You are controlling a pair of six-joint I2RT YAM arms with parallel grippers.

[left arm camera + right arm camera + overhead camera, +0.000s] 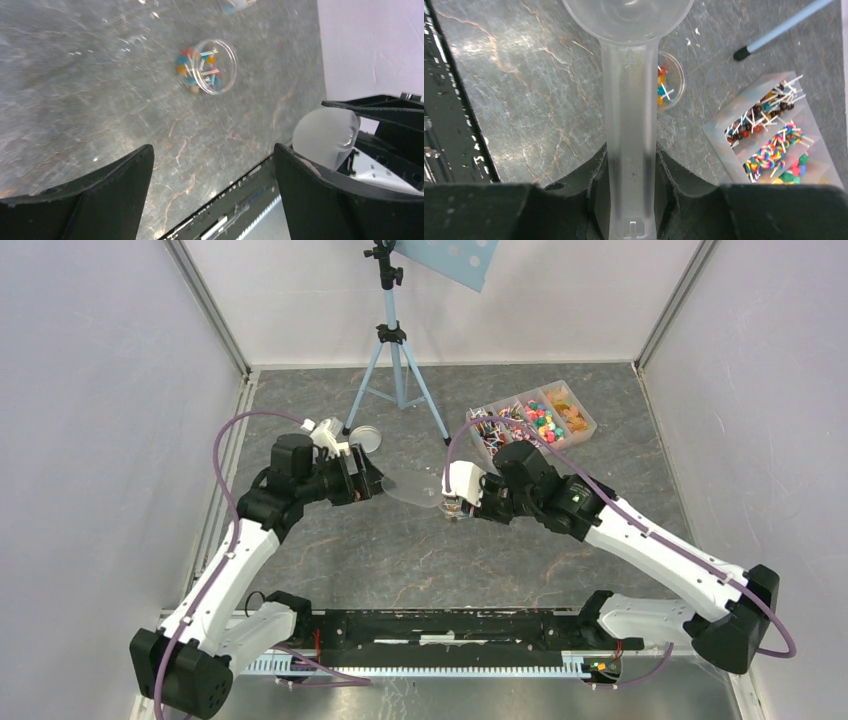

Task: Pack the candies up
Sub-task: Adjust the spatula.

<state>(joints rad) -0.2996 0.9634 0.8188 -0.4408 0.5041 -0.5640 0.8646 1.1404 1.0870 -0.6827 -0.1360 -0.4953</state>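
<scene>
Overhead, the right gripper [452, 495] is holding a scoop [405, 488] beside the left gripper [365, 478]. Left wrist: jaws are standing apart, candies [190, 79] lying in a part-filled dish [235, 65]. Right wrist: jaws are clamping the scoop handle; handing it to the left gripper seems next.

Pale walls [100, 390], grey, seemingly stone tabletop [400, 560]

light-blue tripod [391, 335] upper centre | blue dotted board [447, 258] top edge, above tripod | grey marbled table [400, 560] | black rail [440, 625] bottom centre
</scene>
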